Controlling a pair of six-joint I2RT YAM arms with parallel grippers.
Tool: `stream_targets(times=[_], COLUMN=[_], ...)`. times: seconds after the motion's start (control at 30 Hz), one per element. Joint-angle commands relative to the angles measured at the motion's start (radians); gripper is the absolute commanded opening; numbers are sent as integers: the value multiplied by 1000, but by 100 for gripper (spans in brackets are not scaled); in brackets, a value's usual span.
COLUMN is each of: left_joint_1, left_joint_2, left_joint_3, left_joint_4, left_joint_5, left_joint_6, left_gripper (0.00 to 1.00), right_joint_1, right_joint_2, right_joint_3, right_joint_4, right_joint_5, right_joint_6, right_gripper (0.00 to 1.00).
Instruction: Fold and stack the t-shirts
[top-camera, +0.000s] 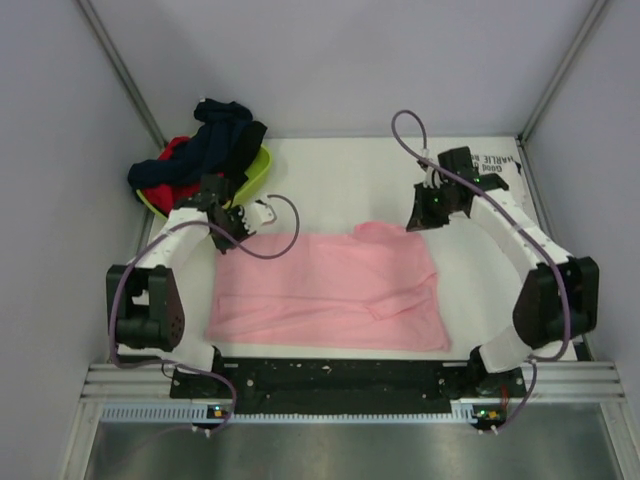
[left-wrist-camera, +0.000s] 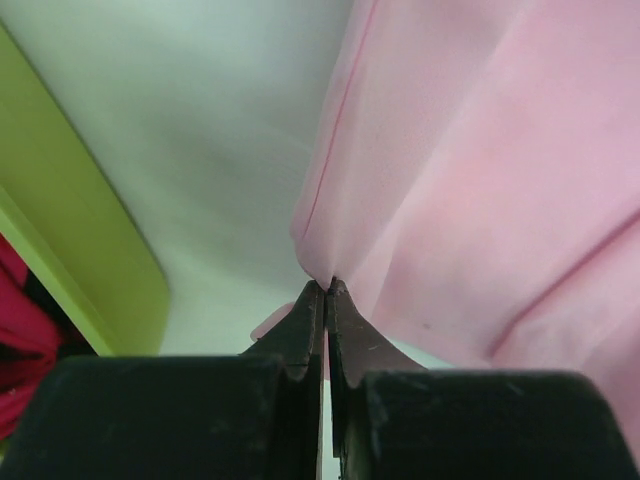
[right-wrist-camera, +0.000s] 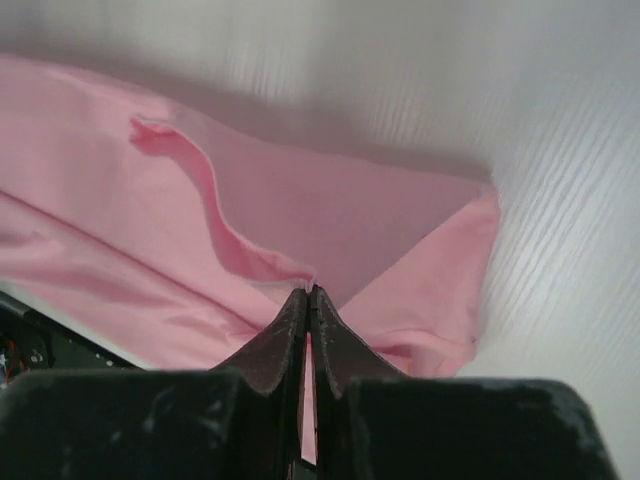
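The light-pink t-shirt (top-camera: 330, 290) lies spread across the middle of the white table. My left gripper (top-camera: 238, 233) is shut on its far left corner; in the left wrist view the fingertips (left-wrist-camera: 327, 287) pinch a fold of the pink cloth (left-wrist-camera: 480, 180). My right gripper (top-camera: 416, 220) is shut on its far right corner, and in the right wrist view (right-wrist-camera: 310, 291) it pinches the pink cloth (right-wrist-camera: 380, 210) at a folded edge. The white t-shirt with black lettering (top-camera: 496, 163) lies at the back right, mostly hidden behind the right arm.
A lime-green basket (top-camera: 257, 172) stands at the back left with dark blue and red clothes piled in it; its wall shows in the left wrist view (left-wrist-camera: 70, 230). Grey walls close in the table on three sides. A black rail (top-camera: 330, 375) runs along the near edge.
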Motion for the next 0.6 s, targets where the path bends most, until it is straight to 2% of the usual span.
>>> stream_targets(times=[0.0,0.2,0.33,0.57], left_joint_1=[-7,-11,-19,-21], left_joint_2=[-125,-194,-177,-224], left_joint_3=[-112,-242,-294,-299], left_joint_4=[-36,-73,-61,-76], left_joint_5=[-6,-52,-69,-59], left_joint_6=[46,80,77,70], left_gripper=[0,0,0,0], right_joint_1=[23,25,26,26], right_joint_2=[-176,-415,-475,-550], right_joint_3=[-182,-429,-572,-584], right_joint_4=[8,-41,-17,-104], right_joint_5=[-28,-25,-19,35], right_joint_6=[75,147,199,222], right_gripper=[0,0,0,0])
